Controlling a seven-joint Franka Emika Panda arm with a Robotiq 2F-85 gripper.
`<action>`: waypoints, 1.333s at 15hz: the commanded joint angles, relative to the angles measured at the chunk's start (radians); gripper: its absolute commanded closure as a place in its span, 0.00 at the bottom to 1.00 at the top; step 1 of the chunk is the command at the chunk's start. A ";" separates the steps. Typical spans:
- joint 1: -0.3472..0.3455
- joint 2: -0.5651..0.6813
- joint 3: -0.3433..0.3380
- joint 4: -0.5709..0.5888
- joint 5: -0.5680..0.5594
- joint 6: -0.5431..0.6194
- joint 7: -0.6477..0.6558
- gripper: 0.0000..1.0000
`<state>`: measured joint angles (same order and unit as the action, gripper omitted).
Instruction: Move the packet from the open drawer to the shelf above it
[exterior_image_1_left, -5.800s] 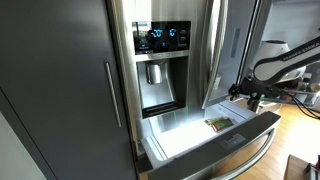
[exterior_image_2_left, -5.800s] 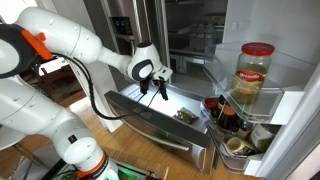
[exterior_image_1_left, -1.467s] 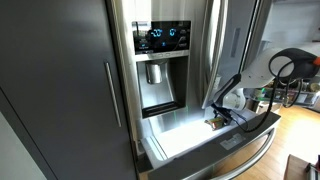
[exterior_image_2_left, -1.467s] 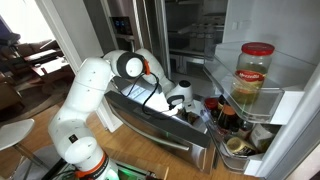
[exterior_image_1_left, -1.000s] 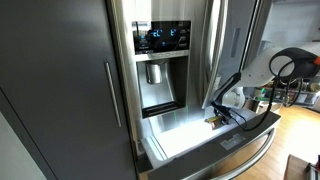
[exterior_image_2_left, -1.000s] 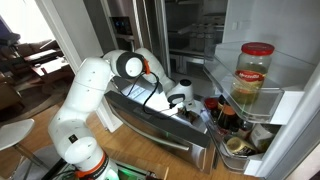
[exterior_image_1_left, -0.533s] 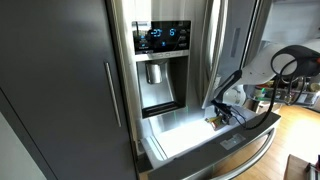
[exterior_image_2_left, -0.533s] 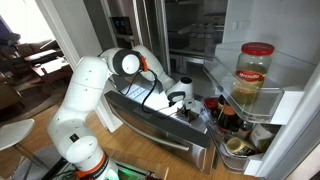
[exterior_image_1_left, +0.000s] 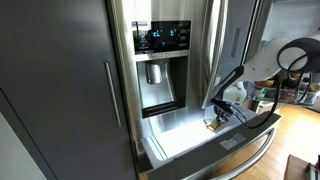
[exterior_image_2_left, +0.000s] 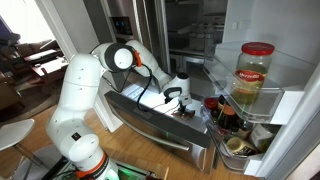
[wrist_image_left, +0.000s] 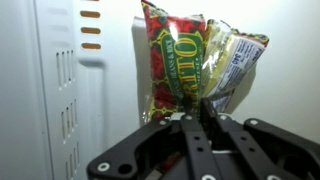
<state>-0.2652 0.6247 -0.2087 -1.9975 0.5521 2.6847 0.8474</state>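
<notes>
In the wrist view the packet (wrist_image_left: 183, 58), red with green and yellow print, lies on the drawer floor between my fingers. My gripper (wrist_image_left: 200, 106) is closing on it. In both exterior views the gripper (exterior_image_1_left: 219, 113) (exterior_image_2_left: 183, 104) sits low inside the open drawer (exterior_image_1_left: 232, 140) (exterior_image_2_left: 150, 118), near its right end. The packet (exterior_image_1_left: 213, 124) shows as a small patch right under the hand, against the white drawer floor. The fridge shelves (exterior_image_2_left: 192, 42) lie above the drawer behind the arm.
The open fridge door (exterior_image_2_left: 262, 90) holds a large jar (exterior_image_2_left: 254, 74) and several bottles (exterior_image_2_left: 222, 112) close beside the drawer. A dark cabinet door (exterior_image_1_left: 60, 90) and the water dispenser (exterior_image_1_left: 160, 70) stand on the other side. The drawer's bar handle (exterior_image_1_left: 250, 150) runs across its front.
My jaws are closing onto the packet. The arm's upper links have shifted and the hand has come down into the drawer.
</notes>
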 joint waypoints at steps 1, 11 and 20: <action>0.040 -0.080 -0.027 -0.061 -0.037 -0.023 0.031 1.00; 0.100 -0.169 -0.061 -0.118 -0.112 -0.020 0.120 0.99; 0.148 -0.310 -0.116 -0.162 -0.277 -0.092 0.288 0.99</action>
<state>-0.1282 0.3808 -0.3114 -2.1238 0.3273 2.6280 1.0841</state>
